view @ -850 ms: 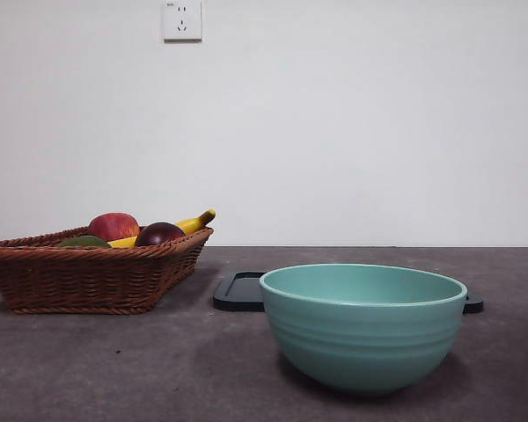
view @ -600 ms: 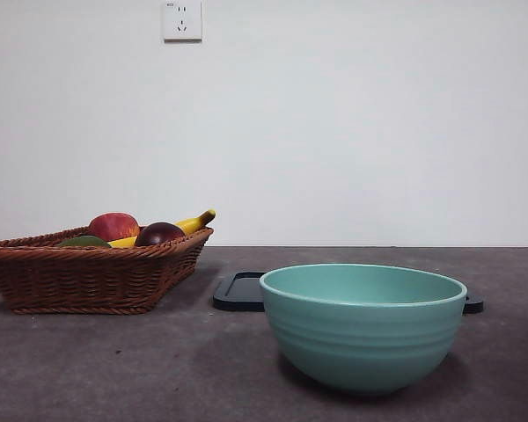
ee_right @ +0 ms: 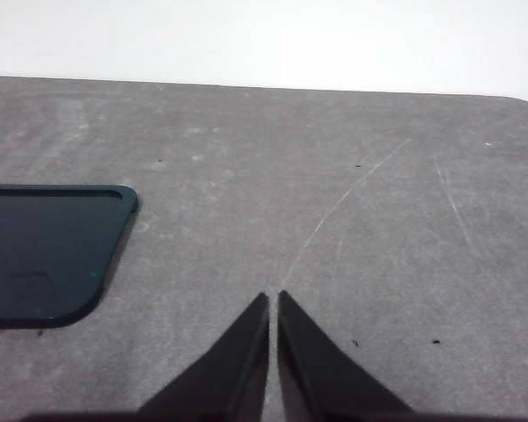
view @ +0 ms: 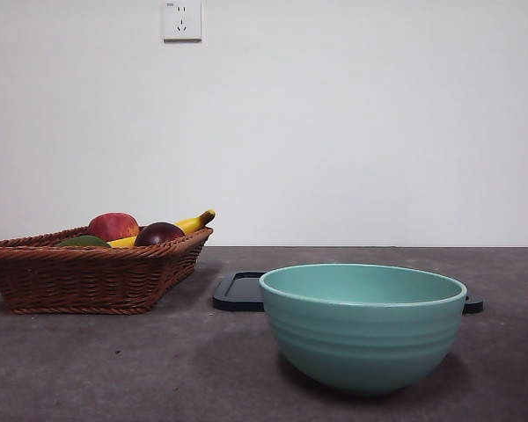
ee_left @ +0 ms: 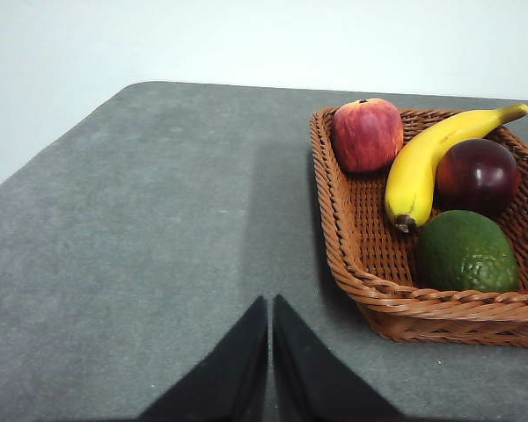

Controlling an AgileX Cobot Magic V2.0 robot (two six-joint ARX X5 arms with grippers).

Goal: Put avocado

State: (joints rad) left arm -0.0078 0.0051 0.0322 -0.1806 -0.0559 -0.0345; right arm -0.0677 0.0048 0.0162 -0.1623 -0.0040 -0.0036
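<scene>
- Wicker basket [view: 88,277] at the front view's left edge holds the avocado [ee_left: 466,252], touching the banana [ee_left: 427,163] and maroon fruit [ee_left: 477,174]
- Nothing has shifted since the earlier front frames
- Left gripper [ee_left: 270,303] and right gripper [ee_right: 273,299] both pinched together, empty
- Judgement: task not begun

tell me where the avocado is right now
The avocado lies in the wicker basket at the front view's left, beside the dark purple fruit and the banana's stem end; only its top shows over the rim there.
</scene>
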